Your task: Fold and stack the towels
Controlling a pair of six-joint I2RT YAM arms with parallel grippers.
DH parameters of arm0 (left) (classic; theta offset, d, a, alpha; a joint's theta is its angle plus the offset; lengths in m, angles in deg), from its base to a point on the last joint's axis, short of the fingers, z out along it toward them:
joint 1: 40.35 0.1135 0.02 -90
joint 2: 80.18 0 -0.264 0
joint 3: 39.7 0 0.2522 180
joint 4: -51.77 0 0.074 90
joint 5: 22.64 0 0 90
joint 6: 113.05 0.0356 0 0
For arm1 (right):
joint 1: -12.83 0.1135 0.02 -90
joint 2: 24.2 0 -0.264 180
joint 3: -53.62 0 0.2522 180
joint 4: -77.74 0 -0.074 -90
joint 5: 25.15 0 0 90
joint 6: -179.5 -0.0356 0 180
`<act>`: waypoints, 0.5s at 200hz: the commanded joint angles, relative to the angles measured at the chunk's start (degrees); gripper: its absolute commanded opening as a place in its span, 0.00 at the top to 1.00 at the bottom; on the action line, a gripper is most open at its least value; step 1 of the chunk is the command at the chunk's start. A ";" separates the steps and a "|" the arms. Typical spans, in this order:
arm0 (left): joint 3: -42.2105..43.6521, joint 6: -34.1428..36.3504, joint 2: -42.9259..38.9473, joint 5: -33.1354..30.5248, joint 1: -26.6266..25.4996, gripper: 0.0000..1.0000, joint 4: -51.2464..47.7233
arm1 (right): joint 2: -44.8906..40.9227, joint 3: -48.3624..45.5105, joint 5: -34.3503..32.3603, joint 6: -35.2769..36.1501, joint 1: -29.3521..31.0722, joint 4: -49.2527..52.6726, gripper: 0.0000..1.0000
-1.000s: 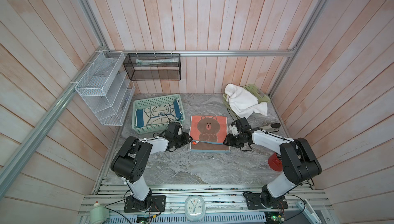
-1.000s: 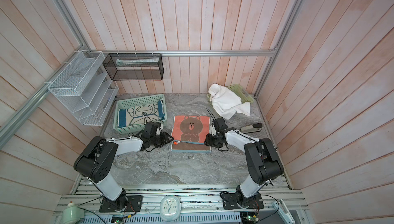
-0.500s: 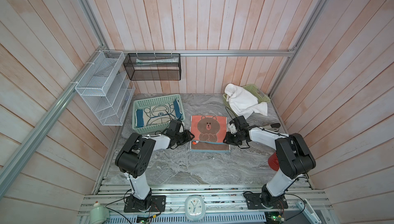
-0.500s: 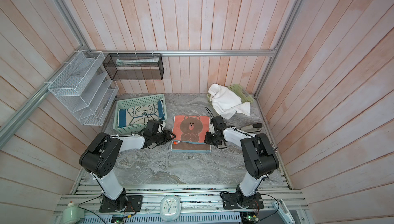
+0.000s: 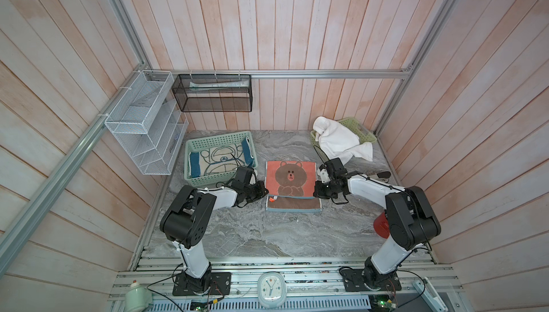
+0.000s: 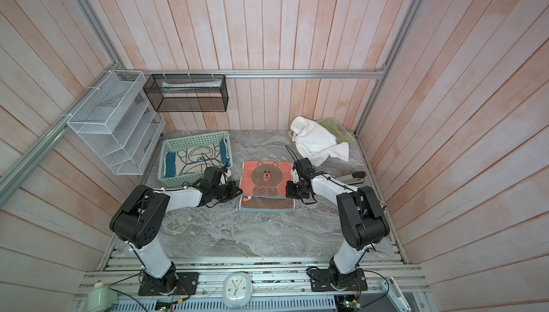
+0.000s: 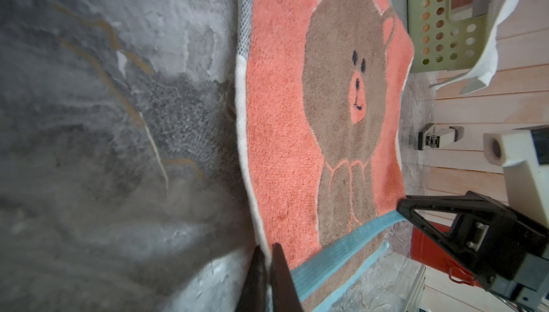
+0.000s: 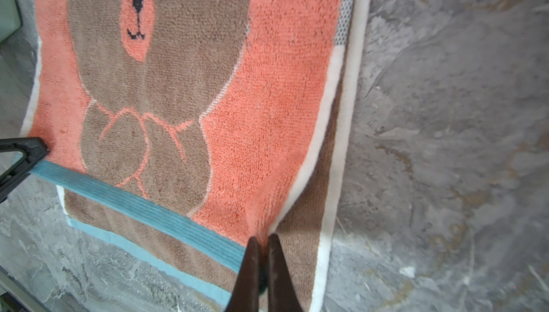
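The coral towel (image 5: 291, 182) (image 6: 266, 179) with a brown bear lies mid-table, its coral layer folded over a brown, blue-edged strip. My left gripper (image 5: 265, 192) (image 7: 267, 246) is shut on that layer's near left corner. At the near right corner my right gripper (image 5: 315, 190) (image 8: 260, 237) is shut on the coral towel (image 8: 267, 87) too. A plain white towel (image 5: 338, 141) hangs crumpled over a green basket (image 5: 361, 132) at the back right. The cream towel with a blue border (image 5: 219, 159) lies in a teal basket (image 5: 217, 139) at the back left.
A stapler (image 5: 377, 175) lies behind the right arm's forearm and a red object (image 5: 380, 225) sits by that arm's elbow. A white wire rack (image 5: 142, 123) and a black mesh shelf (image 5: 214, 93) hang on the walls. A clock (image 5: 270, 288) stands at the front rail.
Both grippers have closed from open onto the coral towel's near corners. The arms have shifted slightly towards the towel; the coral layer's near edge has moved slightly back, most at its right end.
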 commanded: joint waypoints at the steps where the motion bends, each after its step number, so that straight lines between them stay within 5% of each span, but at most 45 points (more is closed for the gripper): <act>1: -2.57 1.98 -3.65 0.86 0.21 1.00 -2.16 | -3.82 3.17 -1.89 1.46 -0.10 4.15 1.00; 53: -2.30 3.55 -10.77 -0.02 -0.41 1.00 -7.70 | -10.58 4.61 -3.51 2.92 -0.24 10.71 1.00; 100: 5.05 0.81 -14.38 -0.10 -3.19 1.00 -6.40 | -13.78 -4.82 -1.35 1.80 -0.27 8.79 1.00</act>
